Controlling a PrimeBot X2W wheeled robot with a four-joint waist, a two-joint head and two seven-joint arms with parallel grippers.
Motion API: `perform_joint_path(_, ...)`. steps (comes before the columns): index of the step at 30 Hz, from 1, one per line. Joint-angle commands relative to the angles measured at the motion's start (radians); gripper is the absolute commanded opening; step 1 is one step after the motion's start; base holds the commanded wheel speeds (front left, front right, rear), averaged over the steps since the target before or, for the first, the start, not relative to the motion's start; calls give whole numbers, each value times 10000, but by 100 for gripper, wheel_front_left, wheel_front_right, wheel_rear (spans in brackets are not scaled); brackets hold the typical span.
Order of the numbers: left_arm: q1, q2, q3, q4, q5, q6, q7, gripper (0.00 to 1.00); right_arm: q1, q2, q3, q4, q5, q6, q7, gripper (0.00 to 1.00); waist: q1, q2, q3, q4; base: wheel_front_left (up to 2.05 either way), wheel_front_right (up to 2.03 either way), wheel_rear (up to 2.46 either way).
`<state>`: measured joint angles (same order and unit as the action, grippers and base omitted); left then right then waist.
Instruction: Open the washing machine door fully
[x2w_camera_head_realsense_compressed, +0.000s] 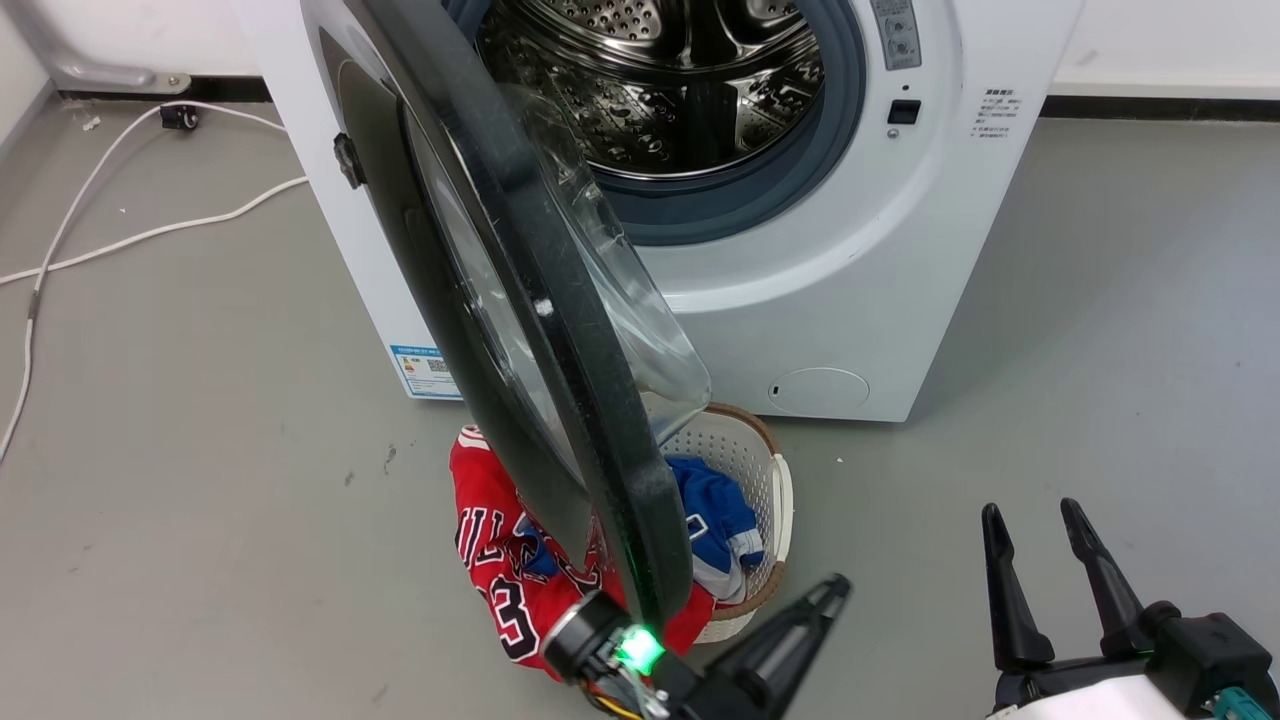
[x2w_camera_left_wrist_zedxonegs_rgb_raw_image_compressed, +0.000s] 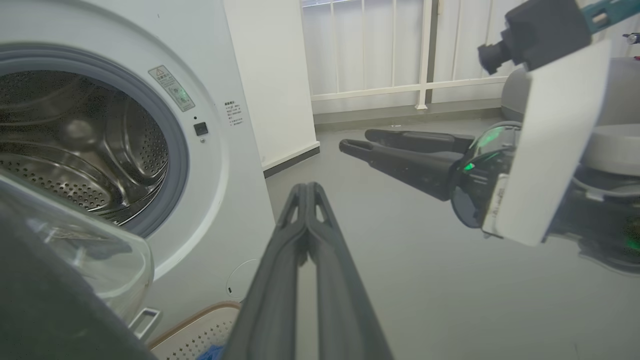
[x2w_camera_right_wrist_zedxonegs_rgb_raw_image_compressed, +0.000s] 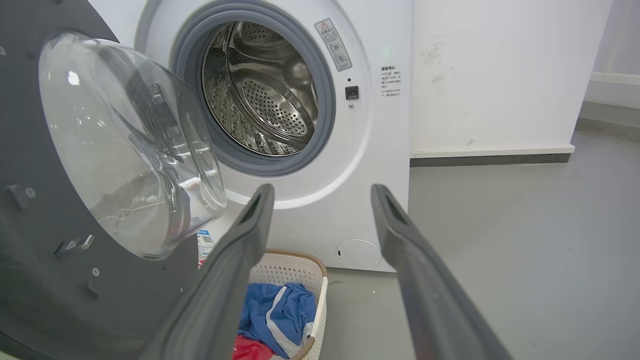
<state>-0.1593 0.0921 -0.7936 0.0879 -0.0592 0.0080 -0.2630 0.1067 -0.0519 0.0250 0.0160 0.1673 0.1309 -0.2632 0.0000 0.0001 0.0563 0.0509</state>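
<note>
The white washing machine (x2w_camera_head_realsense_compressed: 850, 300) stands ahead with its steel drum (x2w_camera_head_realsense_compressed: 660, 90) exposed. Its door (x2w_camera_head_realsense_compressed: 560, 380), glossy black with a clear glass bowl, is swung well out towards me and appears nearly edge-on in the head view. My left gripper (x2w_camera_head_realsense_compressed: 835, 590) is shut on nothing, low beside the door's free edge, with its wrist just under that edge. In the left wrist view the shut fingers (x2w_camera_left_wrist_zedxonegs_rgb_raw_image_compressed: 305, 187) point past the machine (x2w_camera_left_wrist_zedxonegs_rgb_raw_image_compressed: 235, 165), and the door (x2w_camera_left_wrist_zedxonegs_rgb_raw_image_compressed: 40, 300) lies at lower left. My right gripper (x2w_camera_head_realsense_compressed: 1030, 510) is open, apart from the door (x2w_camera_right_wrist_zedxonegs_rgb_raw_image_compressed: 45, 280), fingertips (x2w_camera_right_wrist_zedxonegs_rgb_raw_image_compressed: 265, 192) spread.
A white perforated basket (x2w_camera_head_realsense_compressed: 775, 490) stands on the floor under the door, holding a blue garment (x2w_camera_head_realsense_compressed: 715, 510); a red jersey (x2w_camera_head_realsense_compressed: 500, 560) hangs over its side. A white cable (x2w_camera_head_realsense_compressed: 150, 235) runs over the floor at left. Grey floor extends to the right.
</note>
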Motion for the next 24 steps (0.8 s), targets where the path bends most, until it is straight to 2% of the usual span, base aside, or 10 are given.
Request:
perform_joint_path(1,97,55,146,112,-72,20,-27,0,-102,32,-4,31,-32,-3,-21,100,0,-1,22,-1,0,0,0)
perform_joint_path(3,47,72,675,453,-151,101,-27,0,-146,32,-21,60,-46,-3,-21,100,0,-1,79,11,0,0,0)
perform_joint_path(11,18,110,1649,817,-204,194,-25,0,-208,31,-15,113,-31,-3,-21,100,0,-1,139,50,0,0,0)
perform_joint_path(24,801,277,2925,340,-40,549,2,0,104,31,-70,202,143,-3,-21,100,0,-1,-66,524,0,0,0)
